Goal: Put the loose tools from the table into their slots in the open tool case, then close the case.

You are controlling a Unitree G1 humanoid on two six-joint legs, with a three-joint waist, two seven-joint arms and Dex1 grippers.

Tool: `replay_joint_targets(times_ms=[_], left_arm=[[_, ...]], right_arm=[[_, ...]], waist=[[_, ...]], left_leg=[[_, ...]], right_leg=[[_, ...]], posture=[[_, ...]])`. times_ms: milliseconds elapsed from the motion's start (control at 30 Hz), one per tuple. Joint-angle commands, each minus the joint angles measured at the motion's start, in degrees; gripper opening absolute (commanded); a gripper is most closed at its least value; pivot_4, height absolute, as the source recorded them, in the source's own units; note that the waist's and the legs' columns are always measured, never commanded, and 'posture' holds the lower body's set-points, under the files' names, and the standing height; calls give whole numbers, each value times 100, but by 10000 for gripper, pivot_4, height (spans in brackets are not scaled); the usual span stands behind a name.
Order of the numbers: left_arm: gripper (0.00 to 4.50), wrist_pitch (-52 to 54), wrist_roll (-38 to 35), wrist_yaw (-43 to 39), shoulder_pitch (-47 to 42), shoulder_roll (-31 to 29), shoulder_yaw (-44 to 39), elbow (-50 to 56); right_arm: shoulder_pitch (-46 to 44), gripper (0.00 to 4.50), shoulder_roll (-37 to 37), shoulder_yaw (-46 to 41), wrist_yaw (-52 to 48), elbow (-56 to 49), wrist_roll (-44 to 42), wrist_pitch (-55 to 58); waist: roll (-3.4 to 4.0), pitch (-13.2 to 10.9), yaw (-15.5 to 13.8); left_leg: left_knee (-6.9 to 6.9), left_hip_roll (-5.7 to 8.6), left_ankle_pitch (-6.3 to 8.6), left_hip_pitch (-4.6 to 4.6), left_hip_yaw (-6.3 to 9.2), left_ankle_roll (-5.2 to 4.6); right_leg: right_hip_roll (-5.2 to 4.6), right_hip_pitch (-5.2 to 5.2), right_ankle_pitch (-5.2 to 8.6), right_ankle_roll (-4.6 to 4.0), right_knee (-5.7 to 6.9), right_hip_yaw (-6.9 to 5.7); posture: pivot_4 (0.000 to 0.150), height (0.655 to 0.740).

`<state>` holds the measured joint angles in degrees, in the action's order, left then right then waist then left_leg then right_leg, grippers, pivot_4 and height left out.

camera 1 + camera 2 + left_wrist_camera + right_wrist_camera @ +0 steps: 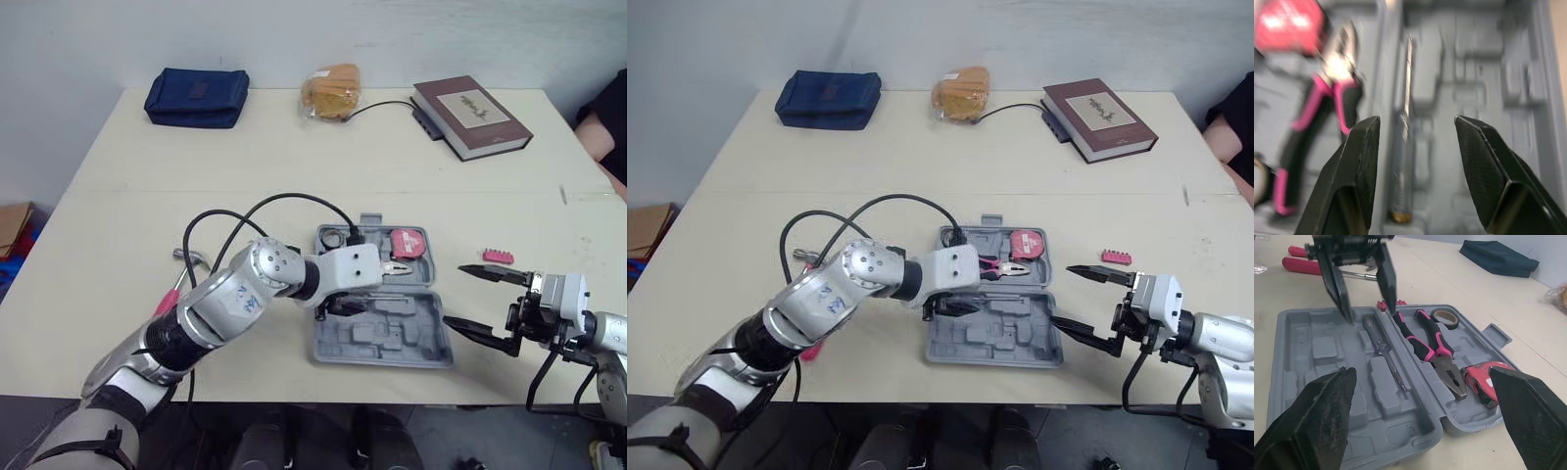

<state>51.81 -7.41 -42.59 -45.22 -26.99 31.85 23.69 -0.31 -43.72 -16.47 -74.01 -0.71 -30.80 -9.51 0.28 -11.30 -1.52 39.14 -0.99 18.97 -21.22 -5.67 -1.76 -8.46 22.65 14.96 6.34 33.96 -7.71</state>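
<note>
1. Tabletop: carries the open case and the loose tools. A pouch, a book and a bagged snack sit far off at 12 o'clock and are no part of the task.
2. Case: open and lying flat at centre. Pliers and a red tape measure are seated in the 12 o'clock half. Step, as I judge it: filling slots, roughly midway, lid not yet shut.
3. Left gripper: over the 6 o'clock half of the case. Its fingers are spread moderately on either side of the screwdriver and grip nothing.
4. Right gripper: at 3 o'clock, just beside the case. Its fingers are spread wide, empty and touching nothing.
5. Pink tool: loose on the tabletop at 9 o'clock of the case, partly hidden by the left arm.
6. Screwdriver: lying along its slot in the 6 o'clock half. It looks seated.
7. Bit holder: loose at 2 o'clock of the case, near the right gripper. The likely next move is for the left to close on the screwdriver, not for the right to reach for this. It is small and flat, so it needs a low, narrow pinch.
</note>
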Motion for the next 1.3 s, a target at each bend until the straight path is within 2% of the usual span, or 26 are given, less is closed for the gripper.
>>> replay_joint_targets(times_ms=[33, 100, 133, 200, 500, 833, 1300], left_arm=[[10524, -921, -210, 124, 371, 156, -858, -68], [827, -1459, -184, 154, 677, 154, -1084, -127], [305, -1474, -263, 204, 815, 251, -1200, -140], [305, -1375, -498, 323, 1059, 561, -1388, -212], [305, -1634, -218, 372, 1503, 814, -932, -779], [305, -1550, -51, 409, 1705, 812, -838, -901], [305, -1427, 189, 333, 1681, 794, -620, -1120]], right_arm=[[40, 45000, -58, -158, 21, -146, -61, -14], [77, 45000, -52, -205, 35, -115, -61, -39], [95, 45000, -51, -221, 34, -96, -57, -58], [126, 45000, -46, -235, 16, -57, -55, -100], [196, 45000, -10, -254, 62, -44, -43, -200], [344, 45000, -40, -231, 384, -512, -70, 24], [338, 45000, -46, -209, 476, -499, -44, 48]], waist=[[0, 0, 0], [0, 0, 1], [0, 0, 1], [0, 0, 1], [-2, -1, -10], [-2, -1, -7], [-2, -1, -4]], left_leg=[[0, 0, 0, 0, 0, 0], [0, 0, 0, 3, -1, 0], [0, -1, 0, 2, -1, 0], [0, -1, 0, 1, -1, 0], [2, 8, -3, 0, -1, -10], [1, 5, -3, 0, -1, -10], [1, 6, -1, 1, -1, -11]], right_leg=[[0, 0, 0, 0, 0, 0], [0, -1, 0, 0, 0, 0], [0, -1, 0, 0, 0, -2], [0, -1, 0, 0, 2, -3], [-6, -4, -5, 9, -2, -3], [-6, -4, -5, 9, -4, -2], [-7, -4, -5, 9, -5, -2]], posture=[[1500, 7400], [1500, 7400], [1500, 7400], [1500, 7400], [1500, 7400], [1500, 7400], [1500, 7400]])
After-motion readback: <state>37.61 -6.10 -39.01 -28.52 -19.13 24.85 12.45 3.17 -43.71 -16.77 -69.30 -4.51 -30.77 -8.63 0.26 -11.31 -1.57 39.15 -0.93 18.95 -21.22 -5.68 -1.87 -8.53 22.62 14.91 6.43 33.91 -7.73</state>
